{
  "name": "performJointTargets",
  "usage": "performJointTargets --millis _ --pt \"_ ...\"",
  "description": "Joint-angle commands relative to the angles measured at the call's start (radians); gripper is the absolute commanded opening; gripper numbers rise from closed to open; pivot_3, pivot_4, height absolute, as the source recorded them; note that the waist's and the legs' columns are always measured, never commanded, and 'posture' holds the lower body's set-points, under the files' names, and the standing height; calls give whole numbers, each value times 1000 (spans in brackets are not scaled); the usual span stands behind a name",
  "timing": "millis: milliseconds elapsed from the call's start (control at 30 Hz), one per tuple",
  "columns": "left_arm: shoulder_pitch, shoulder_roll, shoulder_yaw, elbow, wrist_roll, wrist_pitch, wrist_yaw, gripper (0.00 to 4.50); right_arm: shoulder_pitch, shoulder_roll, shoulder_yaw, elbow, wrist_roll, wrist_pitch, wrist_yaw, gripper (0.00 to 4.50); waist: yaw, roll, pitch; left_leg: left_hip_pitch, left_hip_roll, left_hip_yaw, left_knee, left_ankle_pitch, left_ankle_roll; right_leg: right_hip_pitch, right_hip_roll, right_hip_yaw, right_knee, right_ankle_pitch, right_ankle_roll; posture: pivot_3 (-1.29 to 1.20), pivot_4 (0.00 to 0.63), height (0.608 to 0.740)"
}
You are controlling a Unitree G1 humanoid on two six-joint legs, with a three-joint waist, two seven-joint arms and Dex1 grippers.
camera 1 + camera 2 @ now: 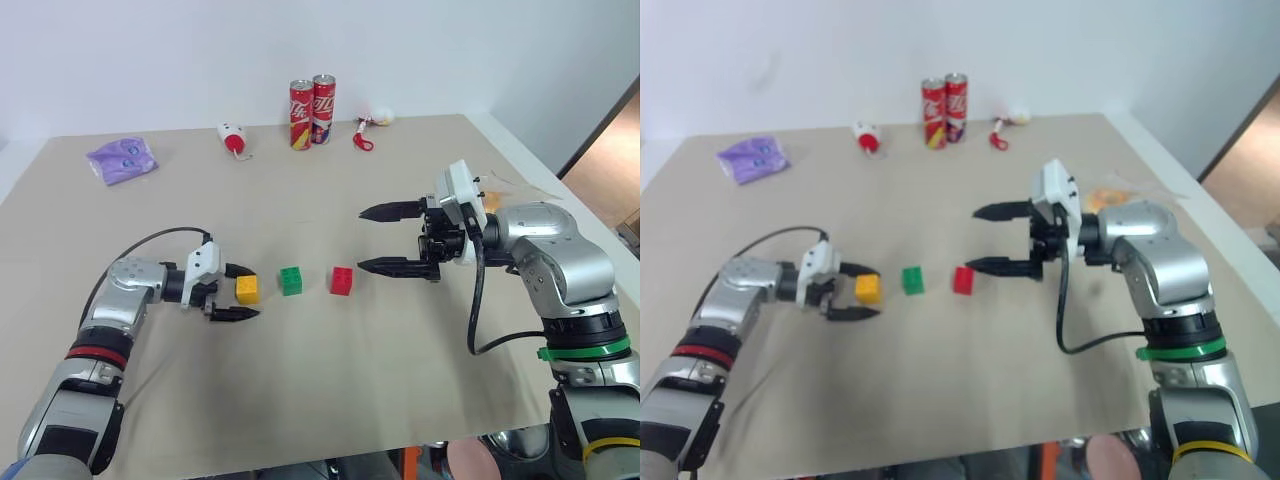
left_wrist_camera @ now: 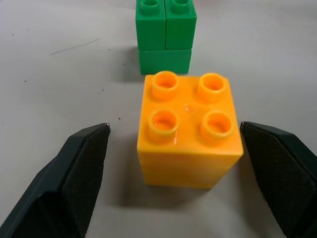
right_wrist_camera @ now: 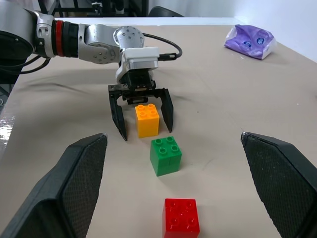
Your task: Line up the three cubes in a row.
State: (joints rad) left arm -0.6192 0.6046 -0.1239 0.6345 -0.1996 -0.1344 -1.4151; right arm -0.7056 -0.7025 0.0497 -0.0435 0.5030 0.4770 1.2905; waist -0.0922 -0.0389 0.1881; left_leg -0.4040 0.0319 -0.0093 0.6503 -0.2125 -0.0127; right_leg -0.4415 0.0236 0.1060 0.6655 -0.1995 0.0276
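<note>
Three cubes are seen standing in a row on the tan table [image 1: 330,380], spaced a little apart: the yellow-orange cube [image 1: 247,290] toward the robot's left, the green cube [image 1: 291,280] in the middle and the red cube [image 1: 342,281] toward the right, all upright with studs upward. The left gripper [image 1: 238,292] is set low at the yellow-orange cube, with its jaws spread wide to either side of the block; in the left wrist view a gap of bare table is visible between each finger [image 2: 81,168] and the cube, so nothing is held. Just beyond the red cube, the right gripper [image 1: 392,238] is held above the table with its jaws fully apart and nothing between them, pointing toward the row. Farther back, a purple bag [image 1: 122,160] is lying toward the left, and two red soda cans [image 1: 311,111] are standing together near the far edge, flanked by small red-and-white objects [image 1: 233,139] which cannot be identified.
</note>
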Motion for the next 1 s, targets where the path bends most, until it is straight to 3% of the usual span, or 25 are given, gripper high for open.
performJointTargets --millis 33,267,400,500,567,667,767,1000 --pt "32 87 66 -11 -5 28 18 4388 -36 0 -1 1 2 -15 18 4500 -9 0 0 0 1 0 -1 0 0 0 1 0 0 0 0 0 150 740" --pt "162 235 101 -169 -52 159 -51 4388 -77 12 19 47 -12 -41 49 4500 -16 0 0 4 3 1 -10 0 0 -2 4 1 0 -2 -3 0 150 740" --pt "261 319 182 -298 -101 240 -26 4388 -94 25 29 70 -24 -58 61 4500 -18 0 0 4 7 2 -14 -1 -1 -3 7 0 0 -4 -7 0 150 740" --pt "341 330 290 -394 -148 256 56 4388 -97 36 32 89 -38 -72 58 4500 -15 0 0 3 10 1 -15 -3 -1 -5 8 -2 0 -7 -11 0 150 740" --pt "393 298 379 -476 -193 290 153 4388 -93 46 29 112 -57 -85 37 4500 -9 0 0 0 12 1 -15 -3 -1 -8 9 -4 0 -7 -12 0 150 740" --pt "450 188 499 -610 -204 382 440 4388 -73 70 25 193 -121 -136 -34 4500 -4 0 0 -3 12 1 -15 -4 -1 -10 8 -5 1 -7 -12 0 150 740" --pt "500 47 593 -785 -253 548 718 4388 -39 132 2 297 -197 -201 -203 4500 0 -1 0 -3 11 2 -14 -4 -2 -10 7 -4 0 -6 -11 0 150 740" --pt "638 -220 607 -1096 -273 679 1072 4388 75 256 -141 342 -234 -224 -583 4500 9 -2 -1 -3 10 3 -13 -4 -6 -9 7 0 1 -4 -8 0 150 740"
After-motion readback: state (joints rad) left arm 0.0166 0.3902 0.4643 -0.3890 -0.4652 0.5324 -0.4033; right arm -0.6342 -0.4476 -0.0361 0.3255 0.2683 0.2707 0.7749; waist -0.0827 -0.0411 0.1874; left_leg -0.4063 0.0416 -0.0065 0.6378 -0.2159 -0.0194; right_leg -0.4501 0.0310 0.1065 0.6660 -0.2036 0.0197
